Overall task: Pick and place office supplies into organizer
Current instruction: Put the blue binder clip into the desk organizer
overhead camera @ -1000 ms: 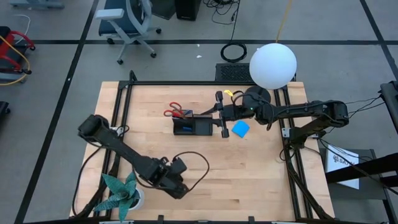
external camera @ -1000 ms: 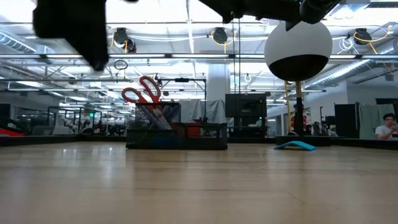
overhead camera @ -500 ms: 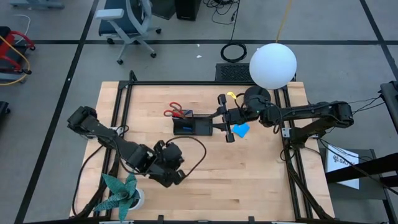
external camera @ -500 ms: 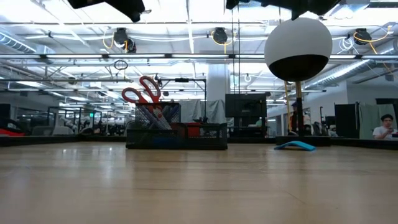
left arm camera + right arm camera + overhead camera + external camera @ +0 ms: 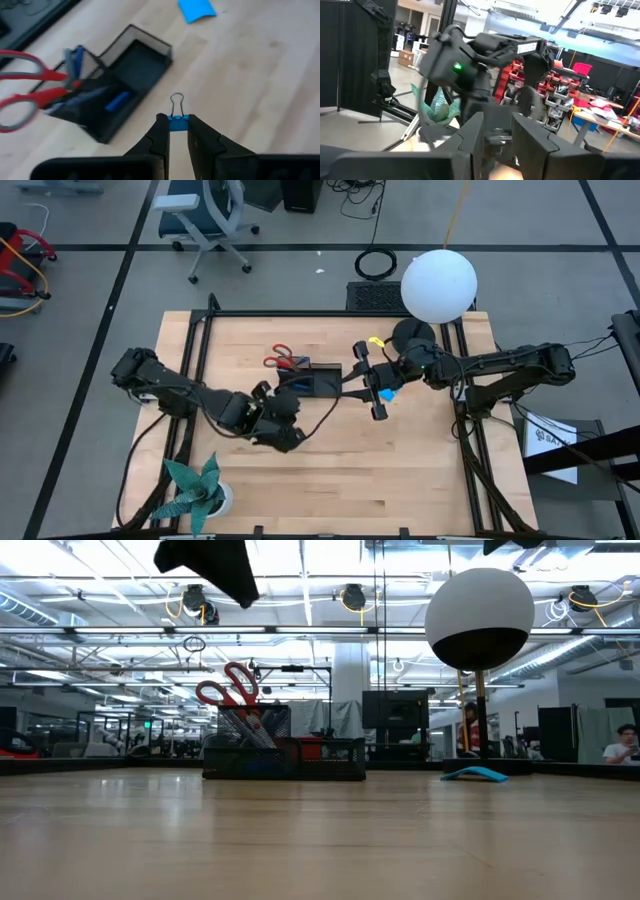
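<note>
Where the left gripper (image 5: 178, 131) pinches it at frame centre, we list one binder clip (image 5: 176, 120): blue body, wire loop upright.

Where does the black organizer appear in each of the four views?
High view: the organizer at table centre, between both arms.
Low view: left of centre, red scissors sticking out.
Left wrist view: upper left, beyond the claw.
Right wrist view: not in it.
Shared landmark: the red scissors.

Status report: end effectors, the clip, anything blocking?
Left end effector shut on blue binder clip, near organizer. Right end effector raised beside it, empty. Nothing blocking.
</note>
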